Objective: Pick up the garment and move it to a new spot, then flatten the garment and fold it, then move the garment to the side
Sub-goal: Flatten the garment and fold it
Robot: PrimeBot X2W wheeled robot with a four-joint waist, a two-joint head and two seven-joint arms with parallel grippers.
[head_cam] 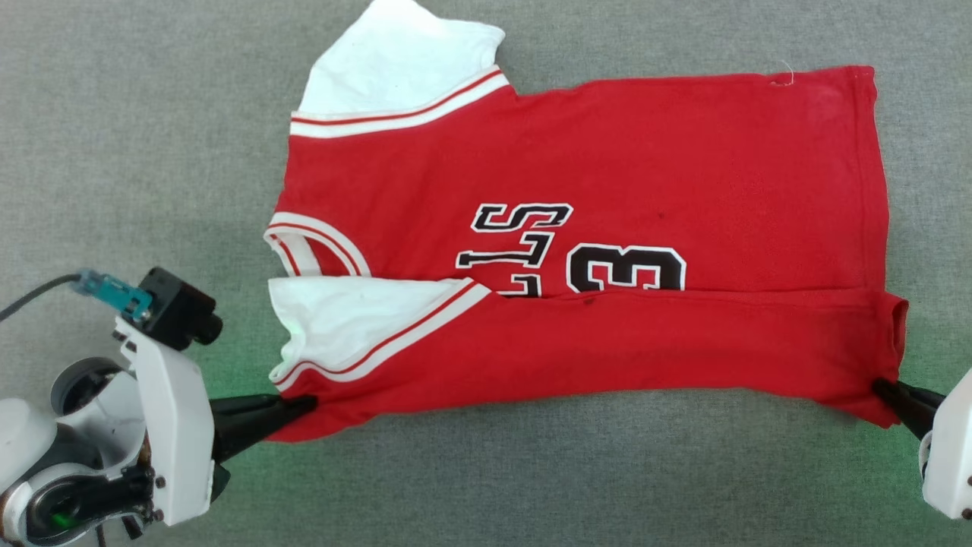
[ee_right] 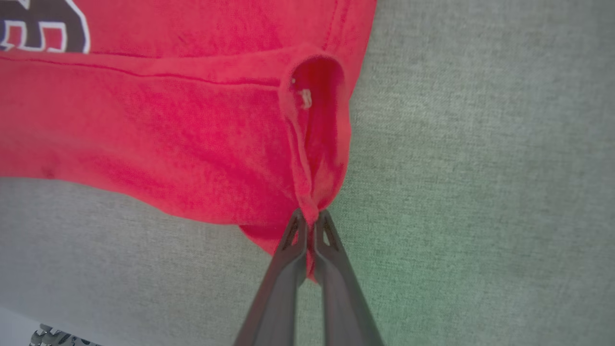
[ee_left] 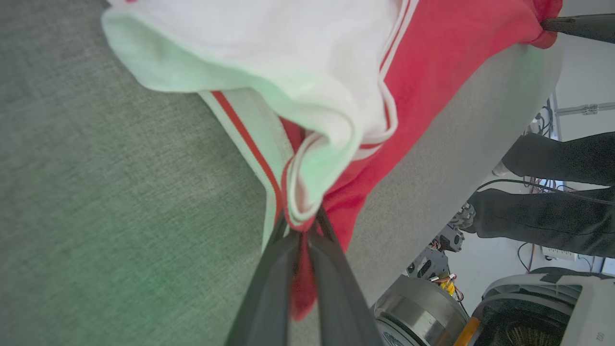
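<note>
Fold in hand, this one! The garment (head_cam: 577, 228) lay sideways on the grey worktop (head_cam: 114, 114), collar to the robot's left and hem to its right. Its near long edge was doubled over toward the middle, so one white sleeve sat on top of the red.

The left gripper (head_cam: 307, 405) was clamped shut on the near edge at the sleeve end; its wrist view showed red cloth and striped trim pinched between the fingers (ee_left: 269, 288). The right gripper (head_cam: 881, 387) was closed on the near hem corner, with a bunched loop of hem rising from its tips (ee_right: 310, 216).

By my reading, this was the folding step, with the first lengthwise fold laid in. The next move called for both grippers to let go together without dragging the fold open. After that they would need fresh holds for the next fold, probably on the far edge.

As for writing, the black, white-outlined print was half buried under the fold. An "S", an "L", part of another letter and a "3" could be read. No brand tag or label was legible.
</note>
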